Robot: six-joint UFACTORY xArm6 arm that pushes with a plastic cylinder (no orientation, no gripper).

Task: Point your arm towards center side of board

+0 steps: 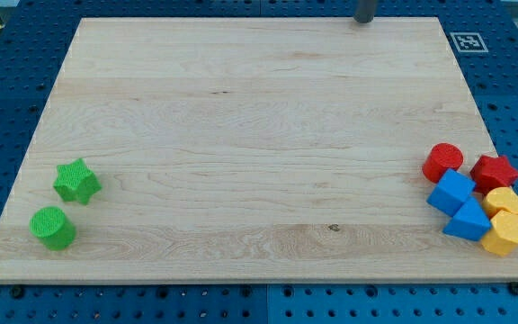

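Camera view: my tip (pixel 364 20) shows at the view's top edge, right of the middle, as a short dark stub resting at the far rim of the board (pixel 241 135). The rest of the rod is cut off by the frame. There is no claw on this arm, so nothing to hold apart or together; the rod ends plain.

The board's center, where the task points, is bare wood, well below and to the left of my tip. No block lies near the tip.

At the view's lower left, two green blocks sit close together: a green star (pixel 76 181) and, just below and left of it, a green cylinder (pixel 53 226). The two appear slightly apart.

At the view's lower right, six blocks cluster near the board's right edge. A red cylinder (pixel 442 162) is at the cluster's top left, with a red star (pixel 495 172) beside it on the right. Below them a blue cube (pixel 451 192) touches a blue wedge (pixel 468 220). Right of the blues, a yellow block (pixel 503 201) sits above a yellow hexagon (pixel 504 234), the two touching.

A small printed tag (pixel 467 41) lies off the board's top right corner.
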